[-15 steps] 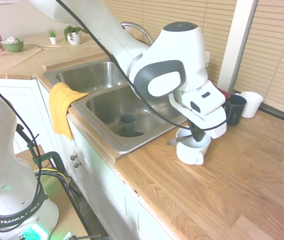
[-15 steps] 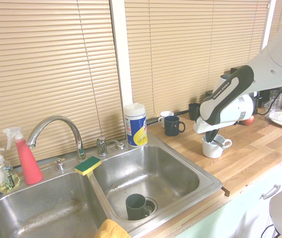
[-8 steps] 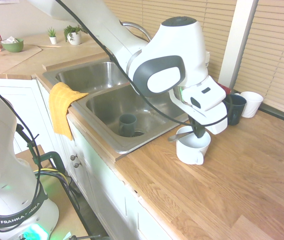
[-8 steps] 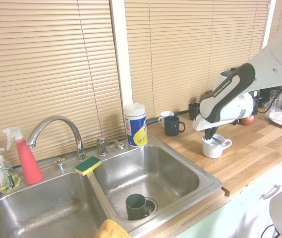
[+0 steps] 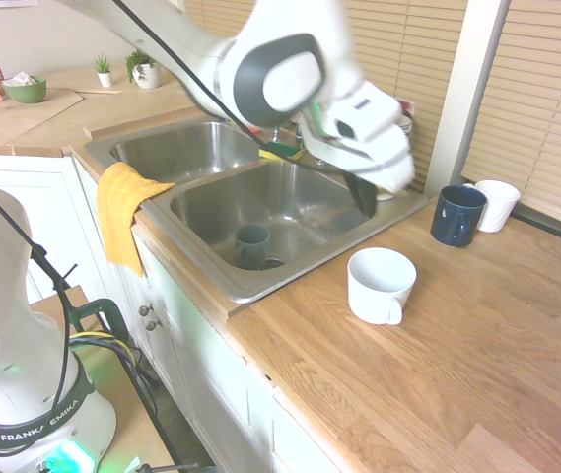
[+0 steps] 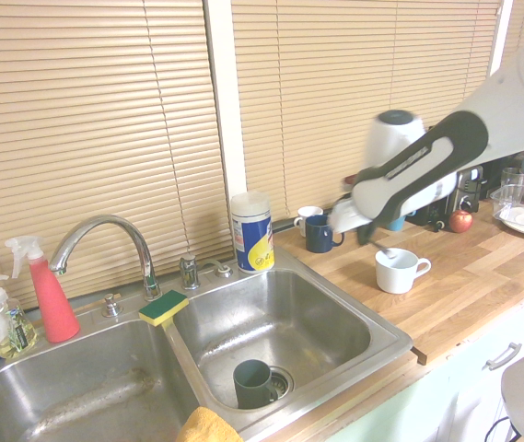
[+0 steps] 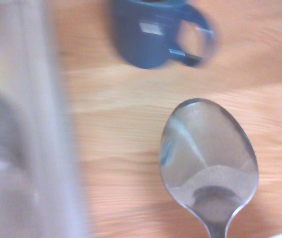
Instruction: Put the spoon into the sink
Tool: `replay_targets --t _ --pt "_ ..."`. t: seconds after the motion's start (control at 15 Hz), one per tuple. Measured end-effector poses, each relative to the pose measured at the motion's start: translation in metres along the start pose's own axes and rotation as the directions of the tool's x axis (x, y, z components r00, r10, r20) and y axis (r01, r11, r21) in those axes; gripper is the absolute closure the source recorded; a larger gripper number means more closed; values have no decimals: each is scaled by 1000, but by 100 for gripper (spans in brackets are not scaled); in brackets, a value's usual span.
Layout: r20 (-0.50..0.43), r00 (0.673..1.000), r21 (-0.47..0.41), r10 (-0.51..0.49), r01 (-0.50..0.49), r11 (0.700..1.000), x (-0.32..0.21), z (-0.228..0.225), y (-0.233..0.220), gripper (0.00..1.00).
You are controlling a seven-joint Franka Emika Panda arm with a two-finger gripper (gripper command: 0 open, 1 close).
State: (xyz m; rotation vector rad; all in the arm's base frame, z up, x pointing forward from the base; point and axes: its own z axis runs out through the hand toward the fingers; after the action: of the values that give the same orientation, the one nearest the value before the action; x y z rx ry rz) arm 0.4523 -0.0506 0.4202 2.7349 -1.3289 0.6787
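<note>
We've got the spoon (image 7: 209,158) clamped in the jaws, closed tight on its handle, bowl jutting out; sink (image 5: 310,258) just beside and below them. Let's swing level, then lower before releasing!

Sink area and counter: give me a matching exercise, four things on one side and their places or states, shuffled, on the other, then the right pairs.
Things
1. Spoon
2. Green mug
3. Sponge
4. Yellow cloth

Places and states
A. Down in a basin, beside the drain
B. Draped over the sink's front edge
C. Held by the gripper, up off the counter
D. On the ridge between the two basins, near the faucet

Right pairs
1-C, 2-A, 3-D, 4-B
</note>
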Motion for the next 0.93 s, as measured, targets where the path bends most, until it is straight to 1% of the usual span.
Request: replay_targets --t 0.27,0.47,0.73,0.87,0.93 --pt "-32 992 -50 -123 121 991 -88 16 -87 100" --pt "-3 984 -99 -179 178 979 -138 55 -140 100" --pt "87 973 -164 -216 228 960 -183 138 -182 100" --pt "137 968 -205 -208 233 951 -200 183 -189 100" --pt "160 966 -220 -203 235 947 -206 197 -187 100"
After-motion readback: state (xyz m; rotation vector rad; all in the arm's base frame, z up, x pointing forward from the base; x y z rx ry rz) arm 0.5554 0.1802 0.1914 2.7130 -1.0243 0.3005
